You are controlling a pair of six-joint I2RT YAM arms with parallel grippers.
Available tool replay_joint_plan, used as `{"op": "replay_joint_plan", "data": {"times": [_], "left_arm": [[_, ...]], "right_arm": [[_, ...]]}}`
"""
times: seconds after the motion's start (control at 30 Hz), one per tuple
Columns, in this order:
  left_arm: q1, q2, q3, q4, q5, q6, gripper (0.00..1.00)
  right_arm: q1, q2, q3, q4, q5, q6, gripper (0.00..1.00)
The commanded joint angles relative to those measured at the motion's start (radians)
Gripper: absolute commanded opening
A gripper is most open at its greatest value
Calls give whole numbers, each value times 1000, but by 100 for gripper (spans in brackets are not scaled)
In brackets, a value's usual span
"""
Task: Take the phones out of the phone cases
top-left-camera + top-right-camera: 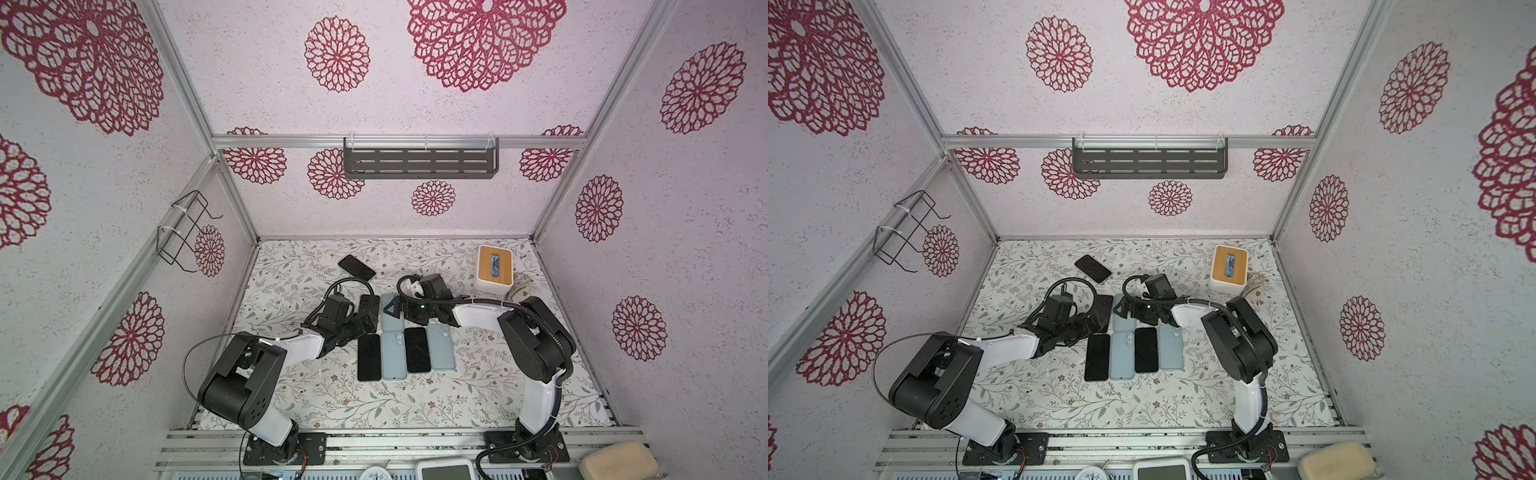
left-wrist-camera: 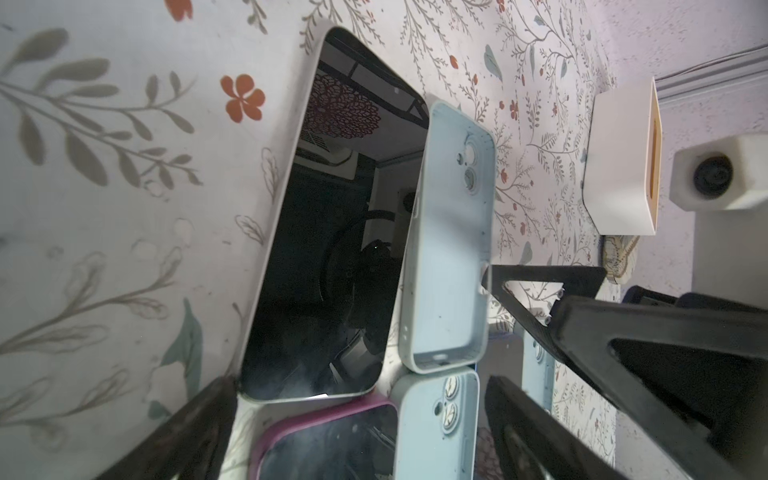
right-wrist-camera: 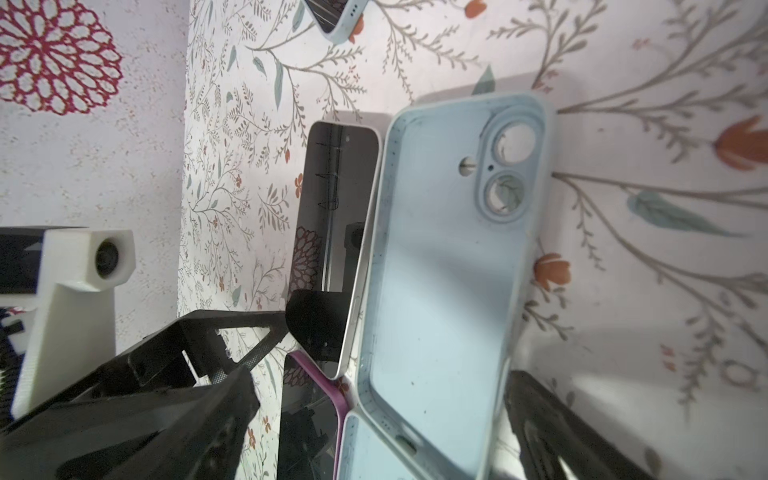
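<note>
Nearest on the worktop (image 1: 332, 395), a purple-cased phone (image 2: 328, 449) lies in a row of phones and cases. Behind it, the left gripper (image 2: 361, 386) and right gripper (image 3: 382, 380) both stand wide, holding nothing. Below them the phone (image 2: 332, 232) lies bare, just beside the empty blue case (image 2: 449, 249). Extraction judged complete for this pair. Farthest, a far phone (image 1: 356, 267) appears cased.

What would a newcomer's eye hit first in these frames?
The open left pincer and right pincer meet mid-table over a phone lying screen up beside an empty pale blue case. Next comes the tidy row of dark phones and blue cases just nearer the robot. The big red wall medallions also stand out.
</note>
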Motion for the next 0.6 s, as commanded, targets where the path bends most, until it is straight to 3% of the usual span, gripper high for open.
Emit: {"op": "replay_joint_plan", "data": {"times": [0.0,0.27,0.43,0.57], "left_arm": [[-24,12,-3,78,30,-13,97],[-14,-28,-18,26,-13,-1,97],[17,-150,-20,-90,-103,23,97],[40,-260,74,-268,-184,93,97]], "right_arm": [[2,8,30,32,-11,27,97],[1,10,29,31,-13,25,97],[-16,-14,37,12,-8,-2,98],[-24,-74,70,-85,35,-89,99]]}}
